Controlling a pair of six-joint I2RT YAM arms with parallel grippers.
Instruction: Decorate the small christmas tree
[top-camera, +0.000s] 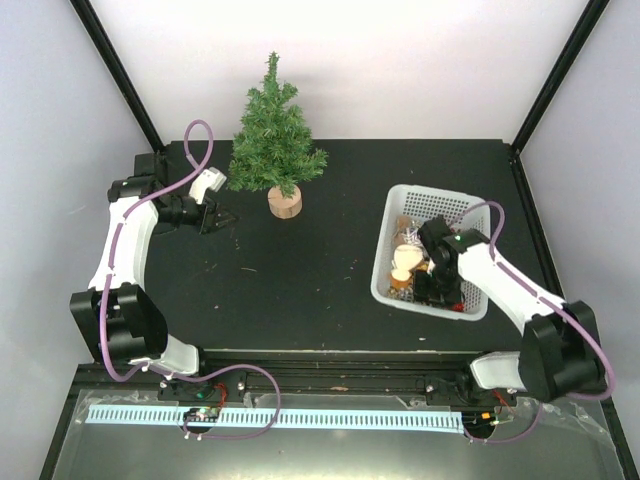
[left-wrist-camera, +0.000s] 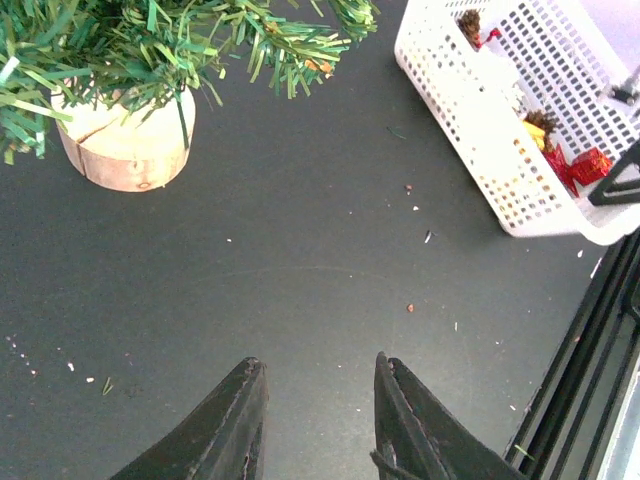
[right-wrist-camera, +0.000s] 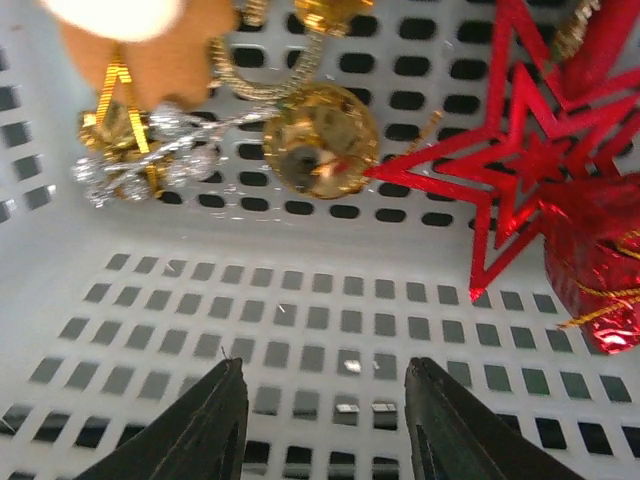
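Note:
The small christmas tree, dark green on a round light-wood base, stands at the back of the black table; its base and lower branches show in the left wrist view. My left gripper is open and empty, high over the table just left of the tree. My right gripper is open and empty, down inside the white basket, facing its wall. Ahead of it lie a gold ball, a red star, a silver and gold ornament and a red foil gift.
The basket sits at the right of the table and holds several ornaments, among them pine cones and a red gift. Black frame posts stand at the back corners. A rail runs along the near edge.

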